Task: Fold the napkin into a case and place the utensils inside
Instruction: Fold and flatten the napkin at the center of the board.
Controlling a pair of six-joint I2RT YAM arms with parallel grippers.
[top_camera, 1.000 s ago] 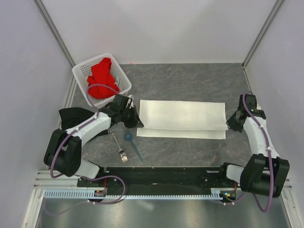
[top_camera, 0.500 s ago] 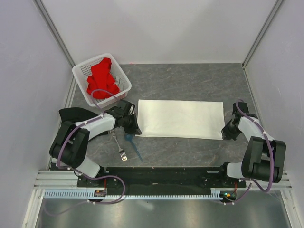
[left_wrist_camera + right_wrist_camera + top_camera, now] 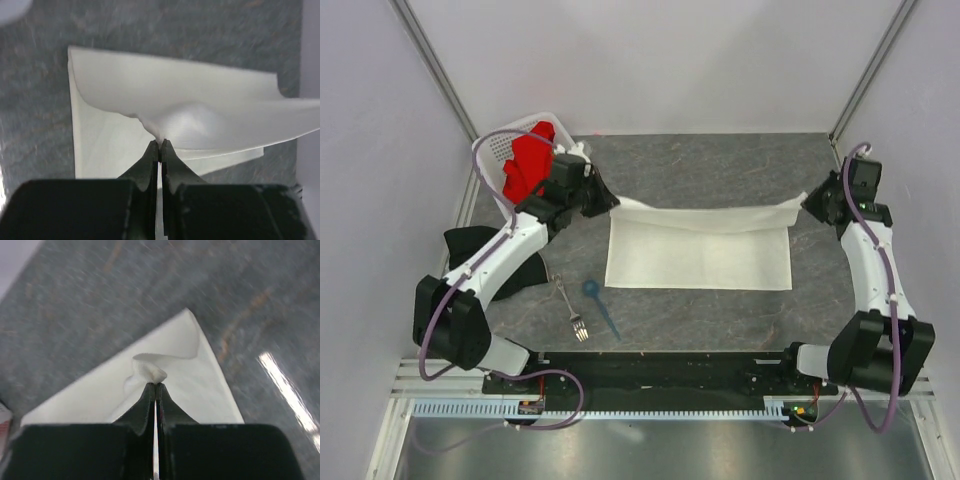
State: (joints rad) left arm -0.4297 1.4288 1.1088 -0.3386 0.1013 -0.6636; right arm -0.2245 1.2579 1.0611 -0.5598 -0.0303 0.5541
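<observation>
Pinching raised corners of the soft cream napkin (image 3: 700, 260), left jaws and right jaws are clamped tight.

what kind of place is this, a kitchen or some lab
Probably a robot lab test cell, not a home: plain panel walls box in the grey table, arms are bolted to a rail, and the napkin, fork and basket look like staged props.

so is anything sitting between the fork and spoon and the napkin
Nothing visible does. The fork and spoon lie on bare table just off the napkin's near left corner. The left gripper and right gripper are shut on its raised far corners.
</observation>
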